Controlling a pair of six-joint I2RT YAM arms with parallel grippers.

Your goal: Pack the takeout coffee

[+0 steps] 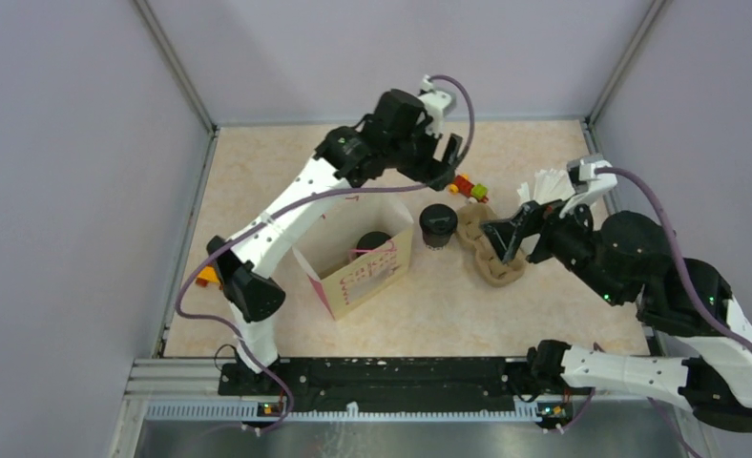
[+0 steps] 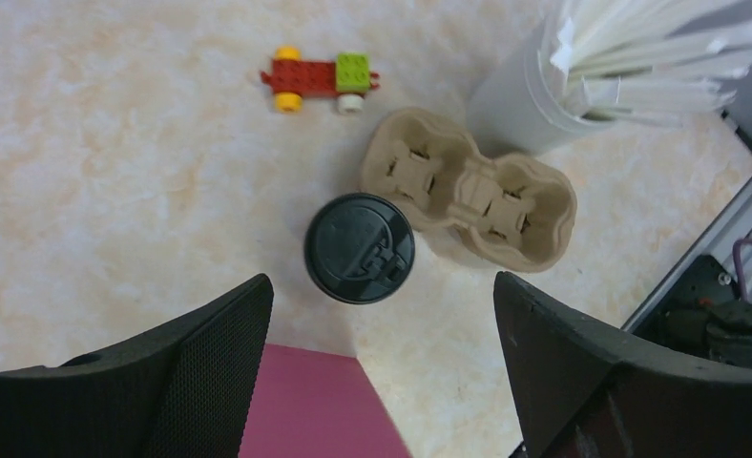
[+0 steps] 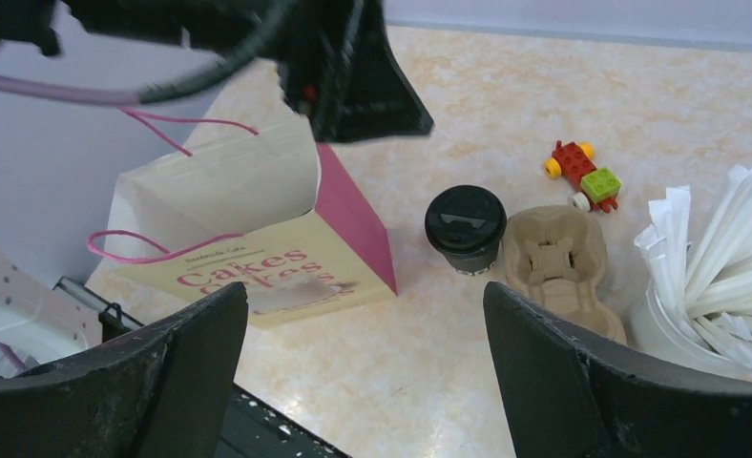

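Note:
One black takeout coffee cup (image 1: 437, 226) with its lid on stands on the table between the paper bag (image 1: 358, 272) and the brown cup carrier (image 1: 492, 250). A second black lid (image 1: 372, 242) shows inside the bag's open top. My left gripper (image 1: 441, 164) hangs open above and behind the standing cup. In the left wrist view the lid (image 2: 359, 248) lies just ahead of the spread fingers, with nothing between them. My right gripper (image 1: 506, 237) is open over the carrier. Its view has the cup (image 3: 465, 227) ahead, beside the carrier (image 3: 555, 265).
A pale cup of white straws (image 1: 548, 186) stands at the back right, close behind my right gripper. A small red, green and yellow brick toy (image 1: 470, 188) lies behind the carrier. The bag's pink side (image 2: 301, 405) sits under my left gripper. Walls enclose the table.

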